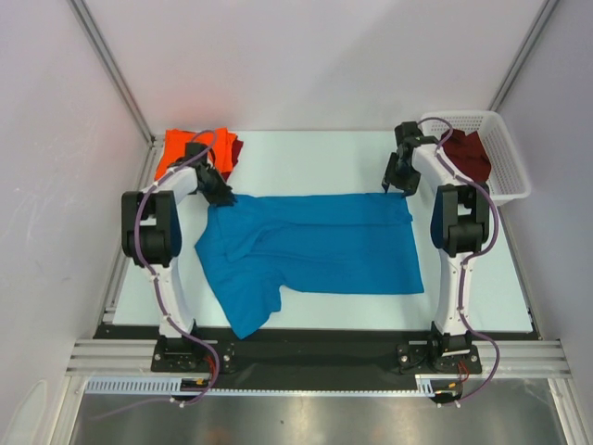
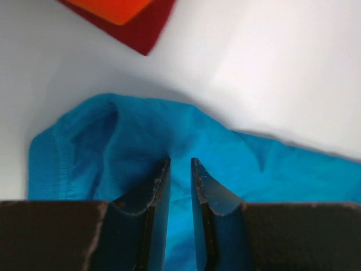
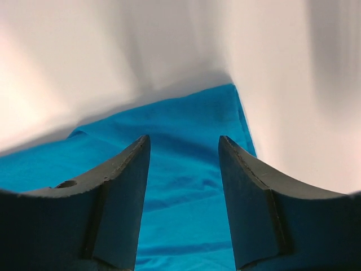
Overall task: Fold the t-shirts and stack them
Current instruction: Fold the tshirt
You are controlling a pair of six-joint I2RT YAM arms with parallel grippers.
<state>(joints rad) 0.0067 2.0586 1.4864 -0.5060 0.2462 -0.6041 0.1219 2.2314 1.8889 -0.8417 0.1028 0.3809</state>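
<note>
A blue t-shirt (image 1: 315, 246) lay spread across the middle of the pale surface (image 1: 315, 158), running from 9 to 3 o'clock, with one flap trailing toward 7 o'clock. The left pincer (image 1: 222, 195) sat at the shirt's 10 o'clock corner and the right pincer (image 1: 397, 185) at its 2 o'clock corner; their grip could not be told. At 11 o'clock an orange t-shirt (image 1: 181, 148) lay folded on a maroon t-shirt (image 1: 233, 148). At 2 o'clock a white lattice basket (image 1: 510, 158) held maroon cloth (image 1: 468, 153).
</note>
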